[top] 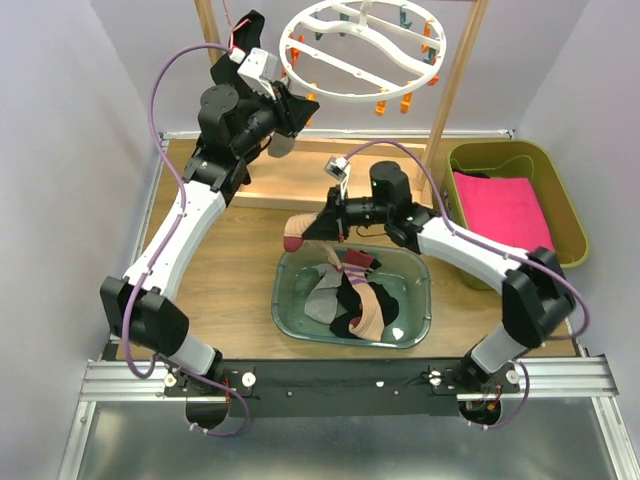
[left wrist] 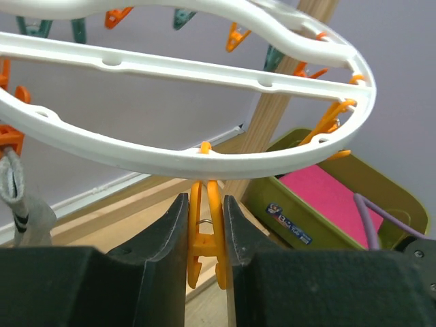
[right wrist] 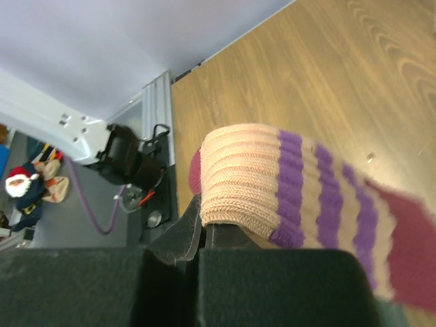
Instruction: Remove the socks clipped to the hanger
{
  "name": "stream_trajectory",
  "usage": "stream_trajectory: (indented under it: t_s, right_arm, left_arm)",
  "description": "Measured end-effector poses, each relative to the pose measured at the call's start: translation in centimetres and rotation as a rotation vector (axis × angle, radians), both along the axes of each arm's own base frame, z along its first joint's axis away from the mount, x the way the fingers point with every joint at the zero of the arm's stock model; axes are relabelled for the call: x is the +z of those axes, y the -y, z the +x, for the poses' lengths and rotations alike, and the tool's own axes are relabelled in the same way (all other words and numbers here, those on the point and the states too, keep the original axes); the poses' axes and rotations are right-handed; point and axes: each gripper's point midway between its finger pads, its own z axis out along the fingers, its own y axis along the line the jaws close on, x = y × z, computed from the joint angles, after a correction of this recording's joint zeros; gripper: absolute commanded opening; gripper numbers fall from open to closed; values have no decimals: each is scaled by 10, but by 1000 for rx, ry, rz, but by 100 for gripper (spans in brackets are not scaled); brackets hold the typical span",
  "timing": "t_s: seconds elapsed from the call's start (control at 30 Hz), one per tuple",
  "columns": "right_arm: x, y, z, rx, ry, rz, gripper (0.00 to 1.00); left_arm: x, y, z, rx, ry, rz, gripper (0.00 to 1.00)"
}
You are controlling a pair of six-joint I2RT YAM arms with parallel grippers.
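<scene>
The white hanger [top: 365, 50] hangs at the top, with orange and teal pegs; it also shows in the left wrist view [left wrist: 170, 157]. My left gripper [top: 297, 105] is up at its near-left rim. Its jaws [left wrist: 206, 204] are shut on an empty orange peg [left wrist: 204, 248]. A grey sock with a black-striped cuff [left wrist: 24, 214] hangs clipped to the left of it. My right gripper [top: 322, 228] is shut on a tan, purple-striped and maroon sock [top: 298, 232] above the wooden table, just beyond the tub. In the right wrist view its jaws [right wrist: 204, 228] pinch the sock's tan part.
A clear green tub [top: 420, 270] in front of the arms holds several loose socks [top: 355, 300]. An olive bin [top: 560, 200] at the right holds a folded pink cloth [top: 505, 210]. Wooden posts [top: 455, 80] stand beside the hanger.
</scene>
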Motion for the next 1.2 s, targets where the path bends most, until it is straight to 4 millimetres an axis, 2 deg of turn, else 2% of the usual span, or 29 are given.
stream_trajectory:
  t_s: [0.03, 0.17, 0.3, 0.43, 0.5, 0.53, 0.6, 0.63, 0.67, 0.8, 0.87, 0.93, 1.03, 1.2]
  right_arm:
    - [2, 4, -5, -2, -4, -1, 3]
    - [31, 23, -28, -7, 27, 33, 4]
    - [41, 42, -50, -17, 32, 36, 5]
    - [24, 58, -64, -47, -10, -9, 7]
    - [2, 67, -72, -66, -57, -54, 10]
    - [-9, 71, -75, -79, -80, -79, 13]
    - [-27, 79, -79, -107, -123, -129, 29]
    - [-35, 83, -79, -129, -137, -154, 36]
    - [-41, 86, -79, -148, -147, -175, 51]
    - [-58, 97, -73, -227, -155, -246, 71]
    - [-62, 101, -68, -260, -143, -269, 78]
    - [-66, 105, -61, -302, -132, -292, 80]
    - [-65, 106, -52, -340, -108, -307, 89]
    - [-37, 91, -16, -398, -12, -266, 95]
  left_arm:
    - [2, 0, -5, -2, 6, 0, 0]
    - [17, 2, -27, -3, 53, -7, 0]
    - [29, 5, -45, -2, 92, -22, 0]
    - [34, 12, -61, -7, 106, -36, 0]
    - [35, 18, -68, -17, 108, -43, 0]
    - [35, 20, -71, -21, 108, -44, 0]
    - [37, 29, -80, -40, 111, -52, 0]
    - [38, 32, -83, -46, 112, -53, 0]
    - [39, 36, -86, -52, 112, -57, 0]
    - [41, 42, -92, -58, 111, -68, 0]
    - [42, 45, -95, -61, 111, -71, 0]
    - [42, 49, -97, -69, 111, -73, 0]
    - [43, 51, -99, -71, 112, -76, 0]
    - [44, 51, -100, -69, 112, -77, 0]
